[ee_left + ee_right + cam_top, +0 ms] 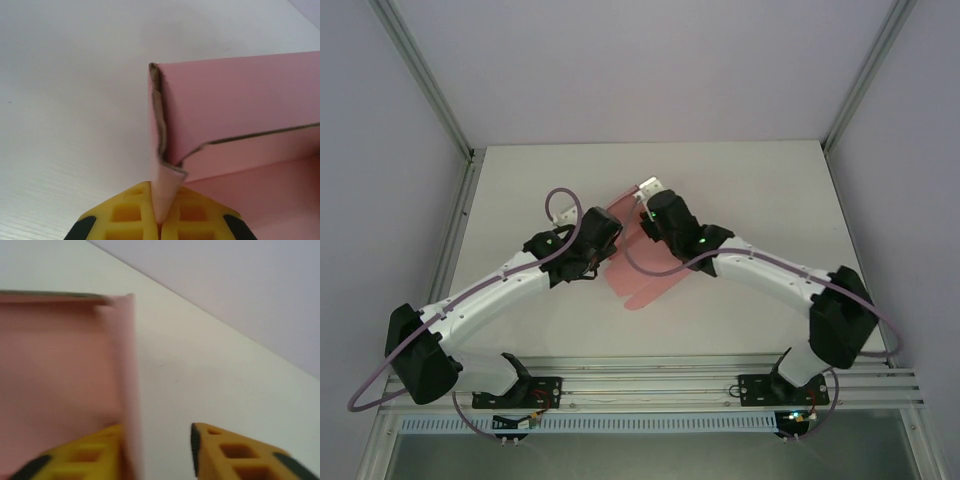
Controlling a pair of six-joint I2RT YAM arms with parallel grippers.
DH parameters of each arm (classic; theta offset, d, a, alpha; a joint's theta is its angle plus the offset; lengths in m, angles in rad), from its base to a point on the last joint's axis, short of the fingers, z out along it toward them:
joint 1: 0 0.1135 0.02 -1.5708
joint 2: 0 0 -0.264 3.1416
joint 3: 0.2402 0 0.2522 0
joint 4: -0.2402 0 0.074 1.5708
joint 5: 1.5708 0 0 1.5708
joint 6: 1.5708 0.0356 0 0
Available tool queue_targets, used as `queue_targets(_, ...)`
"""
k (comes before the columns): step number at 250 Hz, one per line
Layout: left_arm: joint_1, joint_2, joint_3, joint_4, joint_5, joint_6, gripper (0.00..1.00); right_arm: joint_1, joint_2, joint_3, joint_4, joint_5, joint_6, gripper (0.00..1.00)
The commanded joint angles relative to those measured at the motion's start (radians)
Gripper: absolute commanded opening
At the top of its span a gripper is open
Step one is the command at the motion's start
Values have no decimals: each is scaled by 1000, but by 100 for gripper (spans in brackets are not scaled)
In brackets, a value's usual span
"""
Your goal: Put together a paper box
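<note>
Paper box (645,285) lies part folded in the middle of the white table (750,180), seen from above. Left wrist view shows more — the left gripper (161,220) pinches a standing pink side of it tight. Right wrist view — the right gripper (156,455) is partly open, a pink side next to one finger (90,455).

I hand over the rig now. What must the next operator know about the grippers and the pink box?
Left gripper: shut on a folded edge of the paper box.
Right gripper: open, beside an upright wall of the box.
Box: middle of the table, between the grippers, some walls raised.
Left to do: the flat flaps on the near side are not yet folded; box not closed.
</note>
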Motion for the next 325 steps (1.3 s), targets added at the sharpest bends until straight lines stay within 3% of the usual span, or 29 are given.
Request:
queue_targets(1,-3,-28,-3,-44,-93,55,0,-26,-120,-24,-83,-194,62,53)
queue_targets(42,8,-34,-28,31,-69,176,0,-29,-295,-68,-127,-355,53,100)
queue_targets(66,21,-37,-66,141,-6,355,0,-41,-415,-124,-104,-436,69,100)
queue_targets(84,39,-15,-72,194,114,539,0,-73,-501,-167,-93,-469,130,100)
queue_targets(113,52,104,-6,140,425,811,0,-179,-610,-230,-136,-479,258,100)
queue_targets(156,64,318,168,-47,520,1039,0,-276,-699,-289,-243,-451,355,100)
queue_targets(187,64,489,401,-251,486,1131,0,-288,-739,-326,-273,-441,372,100)
queue_targets(256,47,820,703,-499,219,1306,0,-322,-798,-349,-348,-382,382,100)
queue_targets(275,27,896,754,-536,155,1345,0,-331,-817,-354,-362,-376,391,100)
queue_targets(325,-18,999,827,-542,132,1446,0,-342,-858,-368,-390,-361,405,100)
